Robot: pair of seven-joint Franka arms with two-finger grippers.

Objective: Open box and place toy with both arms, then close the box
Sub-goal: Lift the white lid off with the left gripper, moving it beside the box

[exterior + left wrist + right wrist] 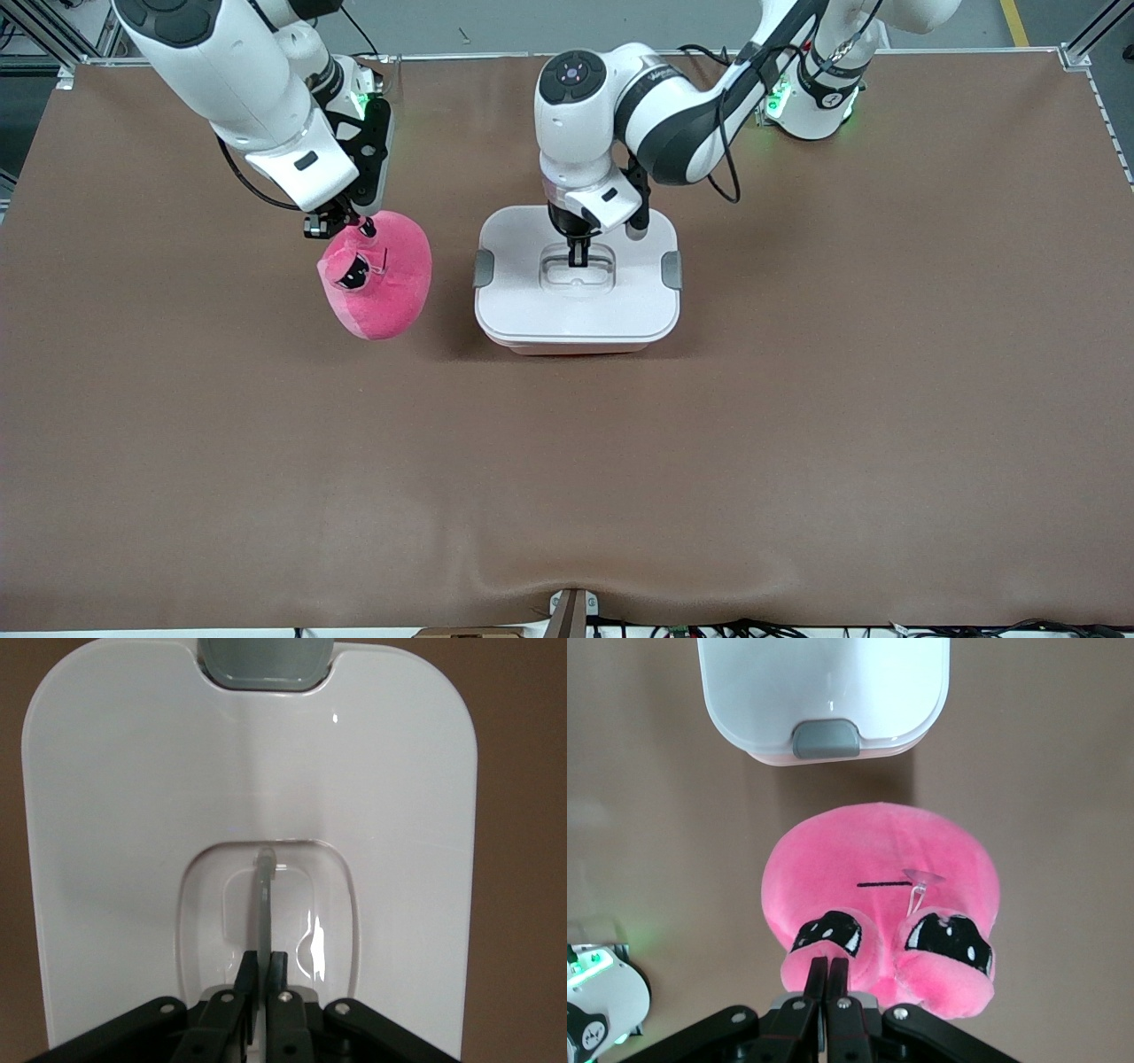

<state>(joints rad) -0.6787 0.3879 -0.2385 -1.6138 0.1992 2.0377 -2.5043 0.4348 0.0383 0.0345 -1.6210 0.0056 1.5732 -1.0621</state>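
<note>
Box (pixel 578 306) base mostly hidden — lid (pixel 532 292) covers it.

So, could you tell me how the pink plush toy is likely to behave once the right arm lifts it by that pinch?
The toy looks soft and squashy, so it will probably sag. The right gripper is shut on a small fold by its eyes, so it would likely dangle and swing. Its fuzzy fabric seems unlikely to slip, and it looks light for its bulk.

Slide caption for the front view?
Left gripper pinches the box lid handle; right gripper grips the toy beside it.
</note>
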